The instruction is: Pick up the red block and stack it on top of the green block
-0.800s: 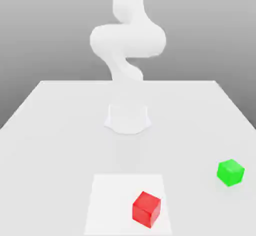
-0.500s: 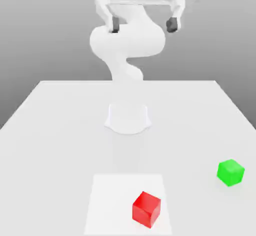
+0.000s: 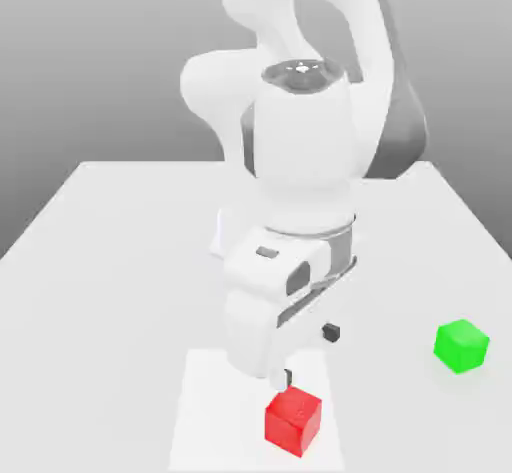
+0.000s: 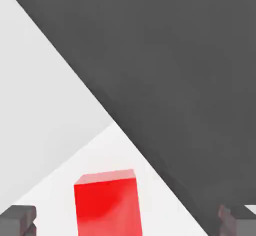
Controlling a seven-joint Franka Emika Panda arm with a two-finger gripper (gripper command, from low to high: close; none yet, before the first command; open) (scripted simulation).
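Now, stage of task: approach only, as I judge it; nothing has been lifted or stacked.
Claw (image 3: 308, 353): open, its two dark fingertips spread wide with nothing between them; in the hand view one fingertip (image 4: 19, 219) sits at each side of the picture with clear space on both sides of the red cube.
Red block (image 3: 293, 419): resting on the worktop (image 3: 120, 261), on a paler square patch (image 3: 210, 411), just below the claw and slightly toward the camera in the exterior view; not touched by either fingertip as far as I can tell.
Red block from the hand view (image 4: 107, 202): lies between the lines of the two fingertips, roughly centred, one top edge and a front face visible.
Green block (image 3: 461, 346): also on the worktop, well apart from the claw, off toward the exterior view's right; nothing rests on it.
Done so far: the claw is lined up above the red block with jaws ready.
Left to do: descend around the red block, close on it, lift, carry it across to the green block, set it squarely on top, release.
Likely care point: the red cube sits turned at an angle to the worktop edges, so the jaws may need to meet flat faces rather than corners.
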